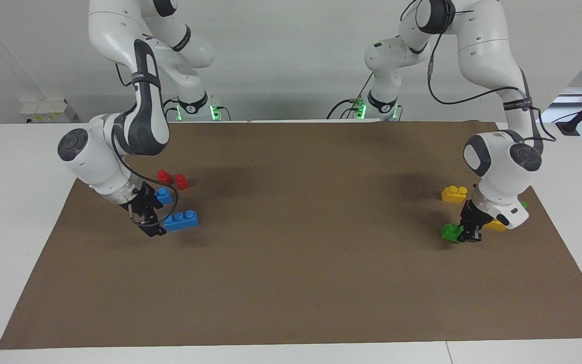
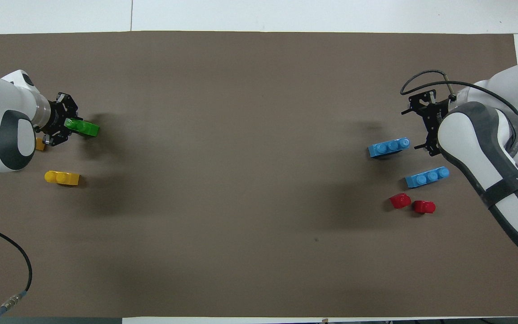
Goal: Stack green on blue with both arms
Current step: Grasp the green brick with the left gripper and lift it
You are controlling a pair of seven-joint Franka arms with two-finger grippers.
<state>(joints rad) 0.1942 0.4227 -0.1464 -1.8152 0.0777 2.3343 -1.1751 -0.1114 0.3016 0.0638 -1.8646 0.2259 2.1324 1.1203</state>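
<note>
My left gripper (image 1: 471,234) is shut on a green two-stud brick (image 1: 451,232) and holds it just above the mat at the left arm's end; both also show in the overhead view, gripper (image 2: 66,125) and brick (image 2: 84,128). My right gripper (image 1: 158,229) is open and empty above the mat, near a blue three-stud brick (image 1: 182,220), which lies on the mat; the overhead view shows this gripper (image 2: 414,145) and brick (image 2: 388,147) too. A second blue brick (image 2: 427,176) lies nearer the robots. The second green brick (image 1: 523,205) peeks out past the left wrist.
Two red one-stud bricks (image 2: 400,200) (image 2: 424,207) lie close to the second blue brick, nearer the robots. One yellow brick (image 2: 62,177) lies nearer the robots than the left gripper; another (image 1: 496,225) is half hidden under the left wrist. The brown mat (image 1: 291,253) covers the table.
</note>
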